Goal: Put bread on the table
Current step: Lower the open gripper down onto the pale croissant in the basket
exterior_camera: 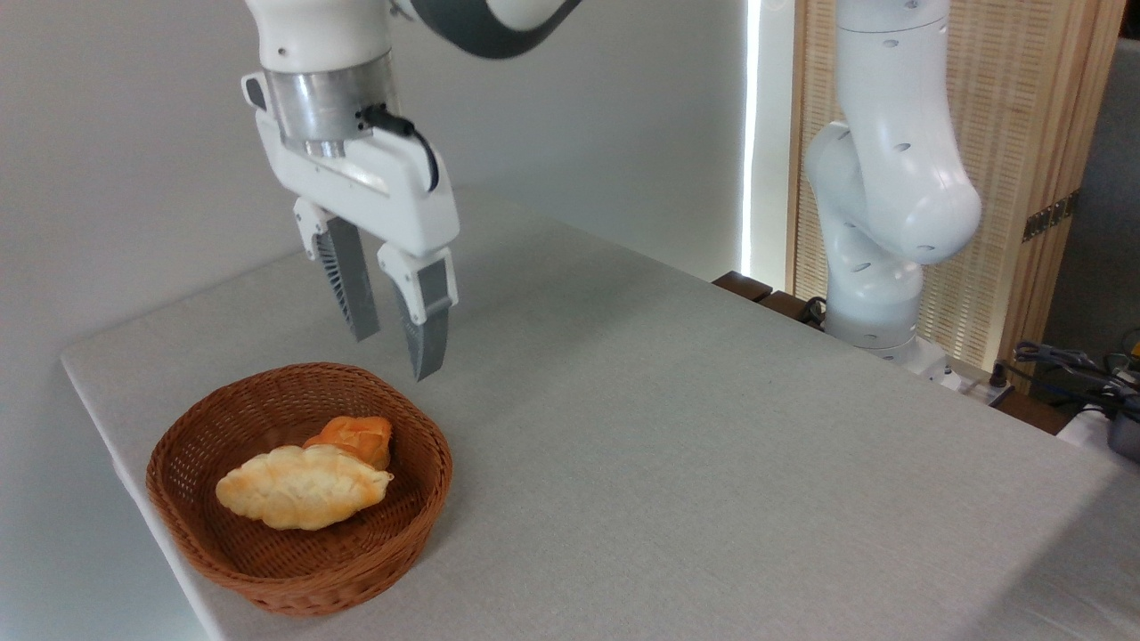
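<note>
The bread (301,485), a long pale-golden ridged pastry, lies inside a brown wicker basket (191,543) at the near left of the table (712,463). A smaller orange-brown bun (354,437) rests just behind it in the same basket. My gripper (394,354) hangs in the air above the basket's far rim, fingers pointing down and spread apart, open with nothing between them. It is well clear of the bread.
The arm's white base (877,294) stands at the table's far right edge. Cables and dark gear (1087,374) lie beyond the right edge. A wooden slatted screen (1006,133) stands behind the base. The basket sits close to the table's left edge.
</note>
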### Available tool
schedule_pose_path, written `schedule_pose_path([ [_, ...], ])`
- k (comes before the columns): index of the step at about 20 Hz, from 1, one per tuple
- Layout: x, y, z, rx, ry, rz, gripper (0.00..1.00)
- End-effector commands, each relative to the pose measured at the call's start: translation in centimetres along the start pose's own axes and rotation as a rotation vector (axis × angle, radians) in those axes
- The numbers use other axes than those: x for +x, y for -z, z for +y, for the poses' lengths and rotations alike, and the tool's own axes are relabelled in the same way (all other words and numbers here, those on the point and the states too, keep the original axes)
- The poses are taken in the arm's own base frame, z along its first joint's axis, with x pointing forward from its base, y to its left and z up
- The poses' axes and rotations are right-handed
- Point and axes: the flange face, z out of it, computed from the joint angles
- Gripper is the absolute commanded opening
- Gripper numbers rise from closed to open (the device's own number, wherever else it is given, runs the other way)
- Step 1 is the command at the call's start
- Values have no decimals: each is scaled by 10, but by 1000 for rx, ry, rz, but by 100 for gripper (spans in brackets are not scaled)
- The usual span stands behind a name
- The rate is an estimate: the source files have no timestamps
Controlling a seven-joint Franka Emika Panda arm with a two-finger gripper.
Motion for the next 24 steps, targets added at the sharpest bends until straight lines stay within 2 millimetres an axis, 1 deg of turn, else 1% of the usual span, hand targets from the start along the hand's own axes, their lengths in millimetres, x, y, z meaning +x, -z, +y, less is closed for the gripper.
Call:
schedule_pose_path([
  [1, 7, -23, 0, 37, -13, 56, 100],
  [4, 21, -42, -6, 80, -15, 98, 100],
  [5, 27, -52, -9, 96, -18, 109, 100],
  [7, 43, -73, -4, 116, -37, 124, 100],
  [8, 47, -80, -3, 123, -48, 118, 100],
  [10, 59, -102, 11, 116, -146, 94, 100],
  [11, 63, -112, 14, 113, -191, 82, 100],
  [13, 68, -126, 12, 122, -223, 85, 100],
  [15, 72, -134, 10, 138, -224, 98, 100],
  [19, 78, -141, -4, 203, -228, 160, 100],
  [21, 79, -144, -6, 211, -233, 159, 100],
  [22, 79, -146, -5, 210, -238, 154, 96],
  [23, 79, -147, -4, 209, -247, 152, 84],
  [24, 80, -147, -3, 208, -255, 153, 66],
])
